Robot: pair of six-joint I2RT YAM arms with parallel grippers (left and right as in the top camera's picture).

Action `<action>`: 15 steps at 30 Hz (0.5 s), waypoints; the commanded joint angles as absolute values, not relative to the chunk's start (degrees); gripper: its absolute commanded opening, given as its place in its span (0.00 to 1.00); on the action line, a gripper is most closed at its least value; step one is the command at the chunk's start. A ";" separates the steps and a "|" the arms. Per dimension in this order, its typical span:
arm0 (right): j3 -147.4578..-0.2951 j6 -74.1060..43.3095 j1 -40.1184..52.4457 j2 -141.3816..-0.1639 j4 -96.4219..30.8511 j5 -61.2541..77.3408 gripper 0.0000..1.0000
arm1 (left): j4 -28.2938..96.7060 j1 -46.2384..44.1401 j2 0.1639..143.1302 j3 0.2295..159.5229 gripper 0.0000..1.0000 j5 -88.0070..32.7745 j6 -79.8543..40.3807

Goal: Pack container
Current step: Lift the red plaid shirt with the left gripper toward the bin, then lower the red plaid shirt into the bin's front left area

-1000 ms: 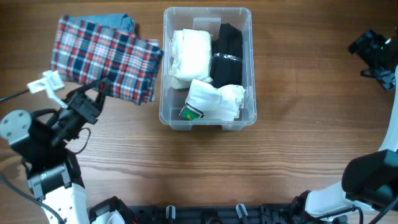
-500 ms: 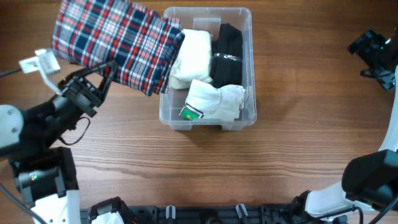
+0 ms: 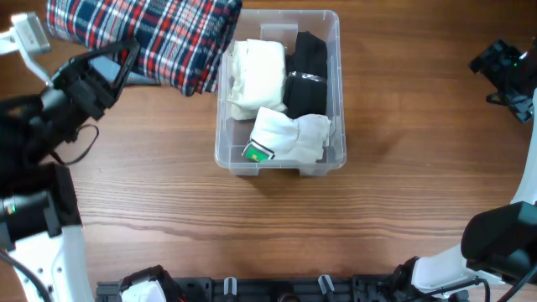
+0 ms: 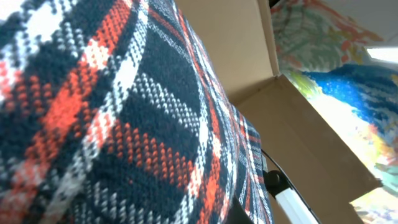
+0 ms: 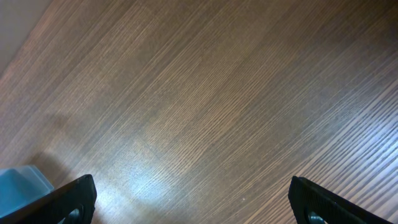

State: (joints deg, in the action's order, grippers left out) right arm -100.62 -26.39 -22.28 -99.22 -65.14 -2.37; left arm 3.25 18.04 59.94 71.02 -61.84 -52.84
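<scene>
The left arm reaches along the left edge of the table (image 3: 403, 193) toward the far left corner, its wrist turned up and inward. The left gripper (image 3: 126, 52) is pressed together on the near edge of a plaid garment (image 3: 159, 33), red, navy and white. In the left wrist view this cloth (image 4: 93, 124) fills about the left half of the picture, with brown cardboard (image 4: 249, 50) behind it. The right arm is folded back at the far right edge. The right gripper (image 3: 502, 60) points down at the table, and in its own view it (image 5: 199, 199) is spread wide, with only bare wood (image 5: 217, 93) between the two fingertips.

The container (image 3: 220, 101) stands in the middle of the table, long side running away from the robot. Inside lie white garments (image 3: 256, 75) at the left and near end and a black garment (image 3: 306, 71) at the right. The right edge of the plaid garment seems to hang just over the far left corner of the rim, but I cannot tell if it touches. The cloth's far side runs out of the picture. Right of the container and in front of it there is open wood, well apart from both arms.

One white garment carries a small green label (image 3: 258, 152); its writing is too small to read.
</scene>
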 commanded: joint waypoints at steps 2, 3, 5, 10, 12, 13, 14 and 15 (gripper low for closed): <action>-100.38 -27.14 -22.20 -99.63 -64.95 -1.85 1.00 | 2.22 17.74 64.62 76.09 0.04 -63.59 -52.90; -100.38 -27.14 -22.20 -99.63 -64.95 -1.83 1.00 | 1.50 17.74 65.32 76.36 0.04 -63.59 -52.97; -100.38 -27.14 -22.20 -99.63 -64.95 -1.85 1.00 | -1.45 17.74 67.09 76.69 0.04 -62.94 -53.01; -100.38 -27.14 -22.20 -99.63 -64.95 -1.85 1.00 | -4.56 17.89 69.41 76.69 0.04 -55.83 -50.98; -100.38 -27.14 -22.20 -99.63 -64.95 -1.83 1.00 | -3.99 17.89 69.56 76.69 0.04 -55.90 -50.83; -100.38 -27.14 -22.20 -99.63 -64.95 -1.85 1.00 | -3.18 17.89 69.54 76.69 0.04 -55.92 -50.85; -100.38 -27.14 -22.20 -99.63 -64.93 -1.85 1.00 | -2.31 17.89 69.54 76.69 0.04 -56.18 -50.83; -100.38 -27.14 -22.20 -99.63 -64.95 -1.85 1.00 | -1.45 17.89 69.56 76.69 0.04 -56.53 -50.30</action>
State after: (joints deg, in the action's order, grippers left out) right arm -100.62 -26.39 -22.28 -99.22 -65.14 -2.37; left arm -2.17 18.04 70.08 74.28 -57.43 -52.64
